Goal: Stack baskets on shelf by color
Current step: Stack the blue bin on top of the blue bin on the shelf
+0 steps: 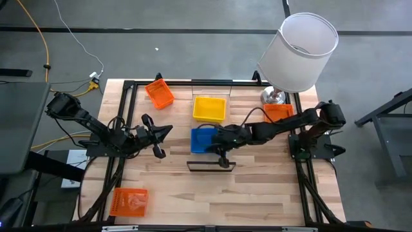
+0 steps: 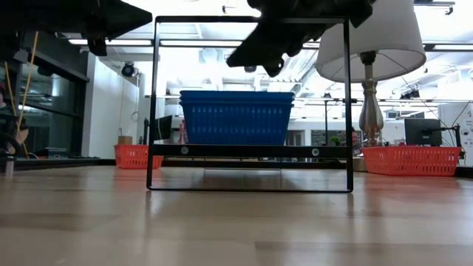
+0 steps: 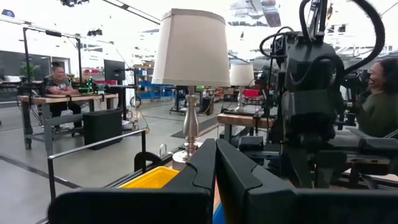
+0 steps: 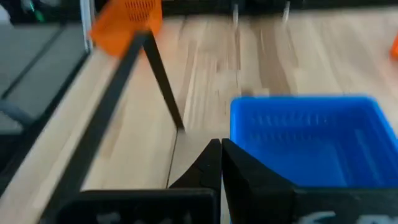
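A blue basket (image 1: 199,142) (image 2: 236,118) (image 4: 311,137) stands near the table's middle. In the low view it seems to rest on the shelf's plank (image 2: 244,151) inside the black frame (image 1: 211,165); I cannot tell whether it stands just behind it. My right gripper (image 1: 217,136) (image 4: 221,152) is shut and hangs above the basket's right side, clear of it (image 2: 272,63). My left gripper (image 1: 168,131) (image 3: 216,152) is shut and hovers left of the basket. A yellow basket (image 1: 210,108) (image 3: 152,179) lies farther back. Orange-red baskets lie far left (image 1: 159,93), far right (image 1: 278,113) and near left (image 1: 129,201).
A table lamp with a white shade (image 1: 299,51) (image 2: 369,74) stands at the far right, beside the orange-red basket there. Black frame rails run along the table's left (image 1: 125,129) and right (image 1: 297,148) sides. People sit at benches in the room beyond the table.
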Robot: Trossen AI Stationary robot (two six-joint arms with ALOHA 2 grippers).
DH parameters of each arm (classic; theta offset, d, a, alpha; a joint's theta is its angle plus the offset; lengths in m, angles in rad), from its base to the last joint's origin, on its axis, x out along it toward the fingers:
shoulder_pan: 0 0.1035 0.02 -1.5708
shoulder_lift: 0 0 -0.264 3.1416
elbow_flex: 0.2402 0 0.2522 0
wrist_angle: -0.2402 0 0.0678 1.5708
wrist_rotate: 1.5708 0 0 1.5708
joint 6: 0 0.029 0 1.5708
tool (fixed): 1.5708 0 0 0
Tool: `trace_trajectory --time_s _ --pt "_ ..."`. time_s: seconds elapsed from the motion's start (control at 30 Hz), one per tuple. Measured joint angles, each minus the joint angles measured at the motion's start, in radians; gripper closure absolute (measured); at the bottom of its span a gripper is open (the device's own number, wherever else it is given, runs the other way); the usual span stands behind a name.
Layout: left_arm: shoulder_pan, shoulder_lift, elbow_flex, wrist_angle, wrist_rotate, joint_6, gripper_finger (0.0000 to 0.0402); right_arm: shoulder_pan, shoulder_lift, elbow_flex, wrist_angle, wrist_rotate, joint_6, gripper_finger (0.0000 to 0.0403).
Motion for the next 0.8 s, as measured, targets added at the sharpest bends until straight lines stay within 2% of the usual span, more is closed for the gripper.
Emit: trace_trajectory --time_s 0.17,0.37,0.5,0.6,0.7,0.8 --pt "0.0 0.0 0.0 0.0 0.0 0.0 0.0401 -0.016 0.006 0.18 -0.349 0.028 0.045 0.0403" --pt "0.0 0.0 0.0 0.0 0.0 -0.005 0.0401 -0.079 0.003 0.413 -0.753 -0.044 0.351 0.0403" --pt "0.0 0.0 0.0 0.0 0.0 -0.033 0.0401 -0.113 0.003 0.507 -0.878 -0.101 0.653 0.0403" --pt "0.0 0.0 0.0 0.0 0.0 -0.034 0.0401 -0.115 0.003 0.538 -0.898 -0.144 0.902 0.0403" --pt "0.0 0.0 0.0 0.0 0.0 -0.033 0.0401 -0.103 0.005 0.548 -0.933 -0.172 1.035 0.0403" --pt "0.002 0.0 0.0 0.002 0.0 -0.034 0.0401 -0.086 0.03 0.549 -0.94 -0.153 1.125 0.0403"
